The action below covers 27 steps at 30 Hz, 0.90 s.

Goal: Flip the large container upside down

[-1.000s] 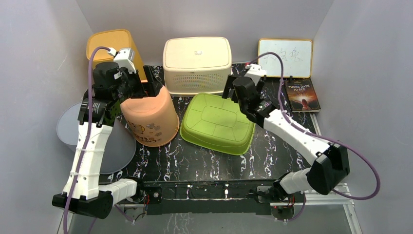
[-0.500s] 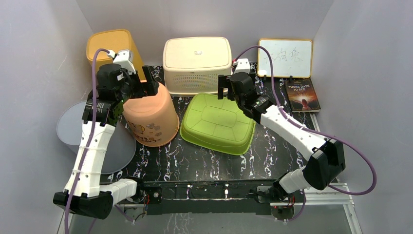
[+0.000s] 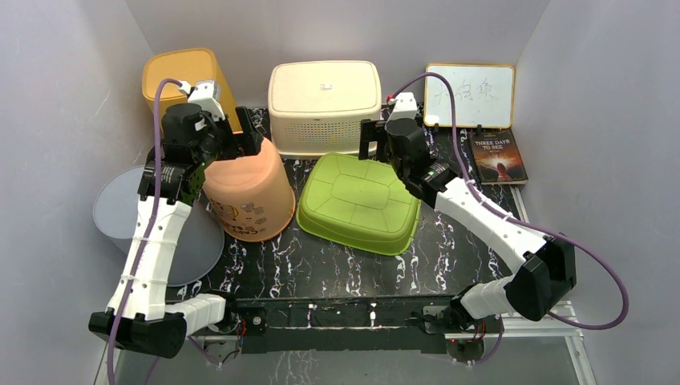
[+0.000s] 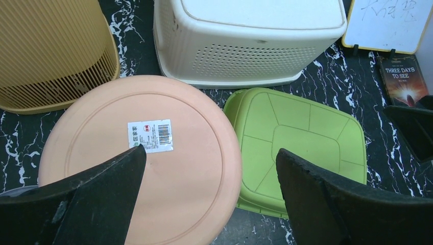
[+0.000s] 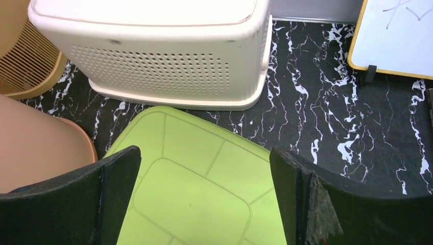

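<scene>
Every container in view stands bottom up. A peach round bucket [image 3: 248, 192] shows its flat base and a white label [image 4: 150, 136]. Beside it on the right lies a green basin [image 3: 358, 200]. Behind them are a cream perforated basket [image 3: 325, 96] and a yellow ribbed basket [image 3: 180, 72]. I cannot tell which one is the large container. My left gripper [image 3: 243, 140] hovers open over the bucket's base [image 4: 189, 153], touching nothing. My right gripper [image 3: 375, 144] hangs open above the basin's back edge [image 5: 194, 194], also empty.
A whiteboard [image 3: 470, 95] leans on the back wall at the right, with a book [image 3: 499, 158] lying in front of it. A grey round tub [image 3: 120, 210] sits at the left, partly under the left arm. Walls close in on three sides.
My right gripper has moved back and left over the green basin, toward the cream basket. My left gripper has shifted slightly right above the bucket. The containers have not moved.
</scene>
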Each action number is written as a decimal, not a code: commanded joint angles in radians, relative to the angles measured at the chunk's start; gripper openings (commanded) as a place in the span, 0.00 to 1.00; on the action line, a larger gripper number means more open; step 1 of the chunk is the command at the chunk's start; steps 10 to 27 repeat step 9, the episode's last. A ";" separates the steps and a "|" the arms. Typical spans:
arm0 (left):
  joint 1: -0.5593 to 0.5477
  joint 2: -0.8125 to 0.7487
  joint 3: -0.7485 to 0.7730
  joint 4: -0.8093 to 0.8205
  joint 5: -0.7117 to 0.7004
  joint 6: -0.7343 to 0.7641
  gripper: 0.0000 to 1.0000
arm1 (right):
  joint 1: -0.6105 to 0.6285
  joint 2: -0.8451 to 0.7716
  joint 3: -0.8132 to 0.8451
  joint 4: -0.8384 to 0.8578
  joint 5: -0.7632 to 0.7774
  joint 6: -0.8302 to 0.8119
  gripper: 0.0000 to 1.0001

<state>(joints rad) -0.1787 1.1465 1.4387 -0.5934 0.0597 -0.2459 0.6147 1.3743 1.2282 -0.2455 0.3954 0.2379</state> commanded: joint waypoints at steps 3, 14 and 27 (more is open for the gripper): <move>-0.002 0.000 -0.014 0.024 0.008 0.002 0.98 | 0.005 -0.051 -0.019 0.092 0.035 -0.020 0.98; -0.002 -0.001 -0.015 0.029 0.009 -0.001 0.98 | 0.006 -0.005 0.051 0.006 0.072 -0.020 0.98; -0.002 -0.001 -0.015 0.029 0.009 -0.001 0.98 | 0.006 -0.005 0.051 0.006 0.072 -0.020 0.98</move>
